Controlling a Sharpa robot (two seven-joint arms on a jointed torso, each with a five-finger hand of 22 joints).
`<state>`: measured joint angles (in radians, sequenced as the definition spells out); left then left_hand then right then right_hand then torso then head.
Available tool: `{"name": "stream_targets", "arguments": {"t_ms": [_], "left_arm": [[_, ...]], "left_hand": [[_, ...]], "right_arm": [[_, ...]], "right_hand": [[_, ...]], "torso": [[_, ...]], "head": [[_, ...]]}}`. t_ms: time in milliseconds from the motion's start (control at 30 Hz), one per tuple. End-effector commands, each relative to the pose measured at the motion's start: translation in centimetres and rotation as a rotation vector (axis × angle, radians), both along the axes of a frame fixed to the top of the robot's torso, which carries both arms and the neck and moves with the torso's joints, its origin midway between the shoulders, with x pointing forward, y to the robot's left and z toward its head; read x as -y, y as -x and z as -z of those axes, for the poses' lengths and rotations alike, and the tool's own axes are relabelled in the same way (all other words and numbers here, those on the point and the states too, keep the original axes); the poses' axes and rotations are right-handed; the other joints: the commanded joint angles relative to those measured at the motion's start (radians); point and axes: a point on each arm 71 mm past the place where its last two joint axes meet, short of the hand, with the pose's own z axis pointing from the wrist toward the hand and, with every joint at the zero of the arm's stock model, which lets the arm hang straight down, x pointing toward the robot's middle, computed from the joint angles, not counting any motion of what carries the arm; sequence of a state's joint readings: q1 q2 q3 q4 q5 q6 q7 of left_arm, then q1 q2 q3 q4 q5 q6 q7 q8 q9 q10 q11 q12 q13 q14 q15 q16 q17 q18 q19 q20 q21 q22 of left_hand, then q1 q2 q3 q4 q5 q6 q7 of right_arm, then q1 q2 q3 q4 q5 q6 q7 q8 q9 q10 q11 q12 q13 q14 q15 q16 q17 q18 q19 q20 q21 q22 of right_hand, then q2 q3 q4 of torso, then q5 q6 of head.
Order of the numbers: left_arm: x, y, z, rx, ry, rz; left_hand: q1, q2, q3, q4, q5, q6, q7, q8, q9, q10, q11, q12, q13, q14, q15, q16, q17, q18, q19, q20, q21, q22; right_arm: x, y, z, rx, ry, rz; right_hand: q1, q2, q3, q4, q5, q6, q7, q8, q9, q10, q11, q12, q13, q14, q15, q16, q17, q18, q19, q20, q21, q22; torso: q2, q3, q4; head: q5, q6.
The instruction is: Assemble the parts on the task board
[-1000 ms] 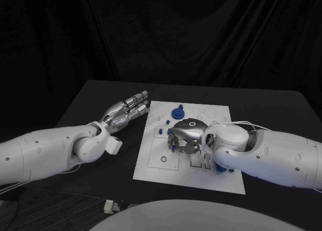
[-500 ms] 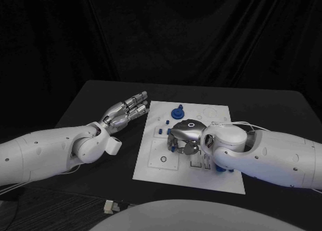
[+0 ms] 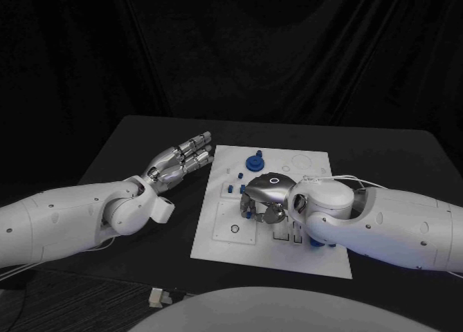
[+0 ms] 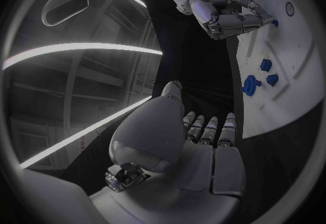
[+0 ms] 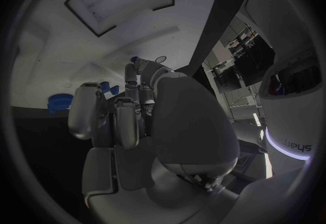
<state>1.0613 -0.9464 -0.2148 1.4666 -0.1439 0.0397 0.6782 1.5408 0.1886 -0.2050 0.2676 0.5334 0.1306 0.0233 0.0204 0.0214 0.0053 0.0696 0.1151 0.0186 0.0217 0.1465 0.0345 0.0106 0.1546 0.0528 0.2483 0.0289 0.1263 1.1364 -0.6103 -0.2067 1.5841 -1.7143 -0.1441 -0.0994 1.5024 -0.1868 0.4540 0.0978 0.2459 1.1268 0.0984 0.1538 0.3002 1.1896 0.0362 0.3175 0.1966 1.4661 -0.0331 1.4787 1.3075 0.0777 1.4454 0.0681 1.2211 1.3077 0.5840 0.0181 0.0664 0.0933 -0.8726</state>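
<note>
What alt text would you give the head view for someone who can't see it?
The right hand is curled down over the middle of the white board, fingers at a blue part. The left hand hovers flat beside the board, holding nothing.

We see a white task board (image 3: 217, 238) on a black table (image 3: 391, 149), small blue parts (image 3: 254, 162) at its twelve o'clock edge, and two silver hands on white arms.
</note>
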Motion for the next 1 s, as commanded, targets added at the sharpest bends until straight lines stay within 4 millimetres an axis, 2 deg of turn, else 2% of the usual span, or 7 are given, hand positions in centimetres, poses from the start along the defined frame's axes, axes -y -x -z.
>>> {"name": "stream_targets", "arguments": {"t_ms": [33,367,533,667,933,1000], "left_arm": [[0.14,0.05,-0.22,0.022,0.032,0.003],[0.13,0.07,-0.17,0.018,0.031,0.005],[0.17,0.08,-0.13,0.015,0.032,0.007],[0.2,0.08,-0.08,0.013,0.032,0.009],[0.18,0.08,-0.02,0.014,0.031,0.008],[0.17,0.08,0.0,0.013,0.031,0.007]], "left_hand": [[0.008,-0.002,0.003,-0.002,0.006,-0.002,0.005,0.006,0.001,0.0,0.006,0.003,0.001,-0.001,0.009,0.005,0.001,0.018,-0.003,0.007,0.005,0.0],[0.008,-0.002,0.003,-0.002,0.006,-0.002,0.005,0.006,0.001,0.0,0.006,0.003,0.001,-0.001,0.009,0.005,0.001,0.018,-0.003,0.007,0.005,0.0],[0.009,-0.002,0.003,-0.002,0.006,-0.001,0.006,0.006,0.001,0.0,0.006,0.004,0.001,0.0,0.01,0.005,0.002,0.018,-0.003,0.007,0.005,0.0],[0.009,-0.002,0.003,-0.002,0.006,-0.001,0.006,0.006,0.001,0.0,0.006,0.004,0.001,0.0,0.01,0.005,0.002,0.018,-0.003,0.007,0.005,0.0],[0.01,-0.001,0.003,-0.002,0.007,-0.003,0.006,0.006,0.001,0.0,0.005,0.0,0.0,0.0,0.011,0.006,0.002,0.018,-0.001,0.008,0.006,0.003],[0.01,-0.001,0.003,-0.002,0.007,-0.003,0.006,0.006,0.001,0.0,0.005,0.0,0.0,0.0,0.011,0.006,0.002,0.018,-0.001,0.008,0.006,0.003]], "right_arm": [[0.02,0.12,0.24,-0.006,0.018,0.003],[0.05,0.16,0.55,-0.015,0.028,0.004],[0.05,0.17,0.67,-0.019,0.035,0.008],[0.11,0.1,0.8,-0.024,0.05,0.016],[0.27,-0.05,1.02,-0.029,0.071,0.032],[0.3,-0.07,1.06,-0.031,0.075,0.035]], "right_hand": [[-0.001,0.009,0.002,-0.004,-0.001,-0.002,0.007,-0.003,0.001,-0.005,0.0,-0.006,-0.001,0.062,-0.003,-0.004,0.069,-0.005,-0.005,0.002,-0.004,0.167],[-0.006,0.007,-0.002,-0.004,-0.01,-0.018,0.012,-0.016,-0.005,-0.009,0.005,-0.013,-0.002,0.06,0.001,-0.007,0.064,-0.003,-0.009,0.004,-0.011,0.165],[-0.009,0.006,-0.004,-0.006,-0.023,-0.051,0.018,-0.037,-0.014,-0.012,0.007,-0.017,-0.001,0.057,0.004,-0.012,0.055,-0.001,-0.016,0.007,-0.022,0.162],[-0.013,0.005,-0.007,-0.004,-0.036,-0.074,0.017,-0.05,-0.021,-0.016,0.004,-0.018,0.0,0.053,0.001,-0.018,0.044,0.002,-0.021,0.007,-0.033,0.159],[-0.025,-0.001,-0.013,0.001,-0.055,-0.135,-0.004,-0.081,-0.037,-0.038,0.006,-0.02,0.005,0.043,0.003,-0.034,0.014,0.007,-0.035,0.008,-0.061,0.151],[-0.028,-0.003,-0.015,0.003,-0.06,-0.158,-0.016,-0.088,-0.042,-0.038,0.005,-0.017,0.008,0.042,0.003,-0.036,0.011,0.007,-0.036,0.008,-0.064,0.15]], "torso": [[0.0,-0.0001,-0.0003],[0.001,0.0002,0.0],[0.0,0.0001,0.0001],[0.0,0.0,0.0],[0.0,0.0,0.0],[0.0,0.0001,-0.0001]], "head": [[0.001,0.0],[0.002,0.0],[0.002,0.0],[0.001,0.0],[0.0,0.0],[0.001,0.0]]}}
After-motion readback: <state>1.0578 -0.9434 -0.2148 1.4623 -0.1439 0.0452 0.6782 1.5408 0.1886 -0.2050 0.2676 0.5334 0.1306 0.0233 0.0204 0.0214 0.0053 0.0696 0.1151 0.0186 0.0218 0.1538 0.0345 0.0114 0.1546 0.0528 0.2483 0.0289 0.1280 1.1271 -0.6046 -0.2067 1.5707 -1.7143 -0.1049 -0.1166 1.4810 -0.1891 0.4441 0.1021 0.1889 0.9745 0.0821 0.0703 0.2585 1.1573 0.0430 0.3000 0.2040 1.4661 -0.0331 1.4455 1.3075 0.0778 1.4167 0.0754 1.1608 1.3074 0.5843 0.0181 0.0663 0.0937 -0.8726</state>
